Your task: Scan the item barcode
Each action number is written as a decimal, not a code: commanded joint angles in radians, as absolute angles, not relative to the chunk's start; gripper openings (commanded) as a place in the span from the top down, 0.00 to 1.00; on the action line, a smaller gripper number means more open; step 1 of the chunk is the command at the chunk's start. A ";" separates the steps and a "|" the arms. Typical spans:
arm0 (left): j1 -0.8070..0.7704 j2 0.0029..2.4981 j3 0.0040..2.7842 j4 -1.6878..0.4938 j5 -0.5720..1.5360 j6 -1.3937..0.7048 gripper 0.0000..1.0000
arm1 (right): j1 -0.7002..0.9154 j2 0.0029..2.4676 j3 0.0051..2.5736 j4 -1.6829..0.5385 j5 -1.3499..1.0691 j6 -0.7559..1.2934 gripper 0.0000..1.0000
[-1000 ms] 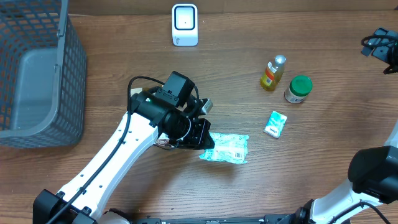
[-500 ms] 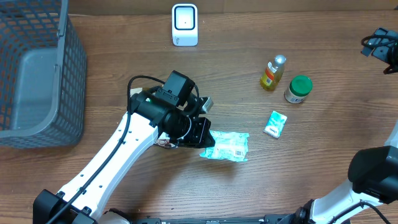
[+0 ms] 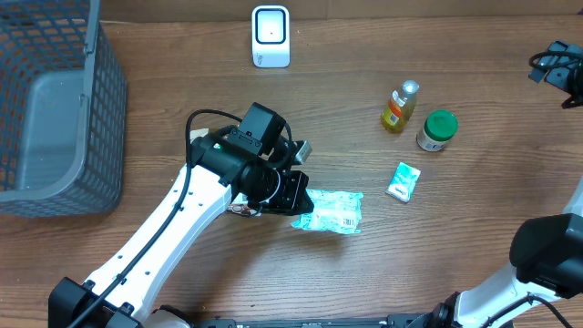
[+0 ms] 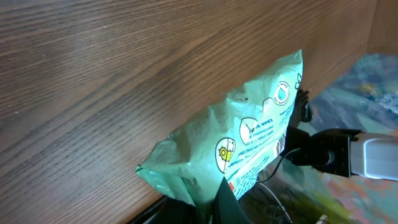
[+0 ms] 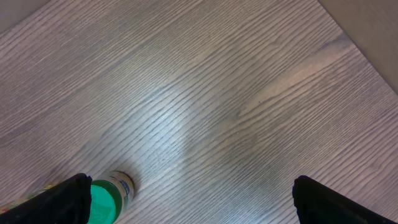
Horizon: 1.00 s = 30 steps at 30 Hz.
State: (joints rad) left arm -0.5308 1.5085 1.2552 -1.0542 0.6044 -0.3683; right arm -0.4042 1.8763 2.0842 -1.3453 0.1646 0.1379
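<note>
Gripping the green packet [image 3: 332,212] by its left end, the left gripper [image 3: 299,205] has its jaws closed on the crimped edge, and the wrist view shows the packet [image 4: 249,137] sticking out from between the dark fingers [image 4: 227,200]. The packet hangs near the middle of the table [image 3: 437,273], a little toward the near side. It is held well above the wood.

The pick-up looks done: the packet is held, but it has not been brought to the scanner [image 3: 271,36], which stands well apart at the far edge, slightly to the left. The next move calls for carrying the packet to the far side and turning the printed code toward the scanner's face. Since the grip is only on one soft end, the free end may droop or twist on the way.

The packet's long axis runs left to right, its free end pointing right and slightly toward the near side. A white printed panel faces up by that right end; it may hold the barcode, but it is too small to be sure.

The right gripper [image 3: 556,66] hangs at the far right edge with its jaws wide apart and nothing between them. A bottle [image 3: 399,107], a green-lidded jar [image 3: 437,130] and a small pack [image 3: 403,181] lie to the right, and a basket [image 3: 105,109] stands on the far left.
</note>
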 commanded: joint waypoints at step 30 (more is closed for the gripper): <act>-0.537 1.494 1.259 -1.017 0.595 -0.383 0.96 | -0.405 1.870 2.093 -1.341 0.172 0.142 0.00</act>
State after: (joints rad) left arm -0.5308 1.5082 1.2552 -1.0206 0.5892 -0.3683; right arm -0.4042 1.8763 2.0842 -1.3460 0.1646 0.1379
